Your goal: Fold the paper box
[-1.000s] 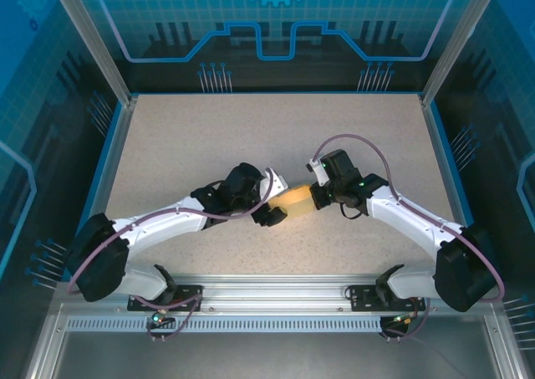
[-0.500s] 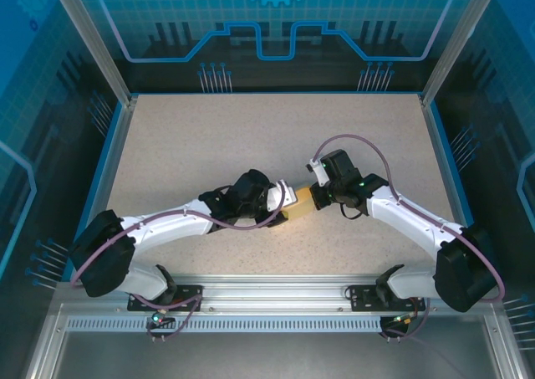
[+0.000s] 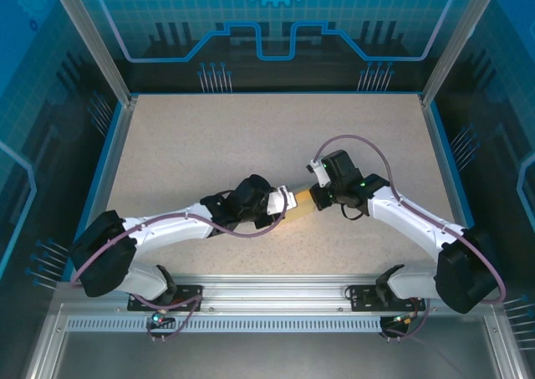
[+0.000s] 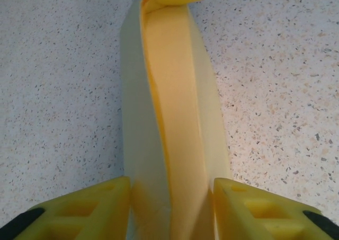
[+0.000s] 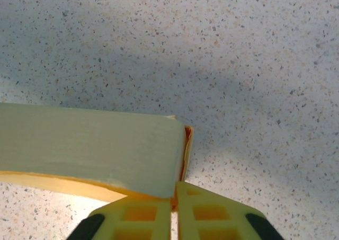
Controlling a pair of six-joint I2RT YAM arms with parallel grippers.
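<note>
The paper box (image 3: 301,202) lies a little nearer than the middle of the table (image 3: 209,136), strung between my two hands. From above, my left gripper (image 3: 282,203) comes in at its left end and my right gripper (image 3: 316,197) at its right end, with little more than a short pale yellow strip showing between them. My left wrist camera gives what the overhead view cannot. There the box (image 4: 169,118) runs away from me as a long, narrow, partly flattened sleeve, paler on the left panel and deeper yellow on the right, with a soft crease between. My left gripper (image 4: 172,211) has its ribbed yellow fingers (image 4: 79,211) set moderately apart and pressed against the sleeve's two sides. My right wrist camera shows the other end, where the box (image 5: 90,144) turns a broad, smooth, matt card face with a thin open edge. One corner is pinched in my right gripper (image 5: 174,208), whose fingers nearly meet. The table is grey-beige, flat and finely speckled.
</note>
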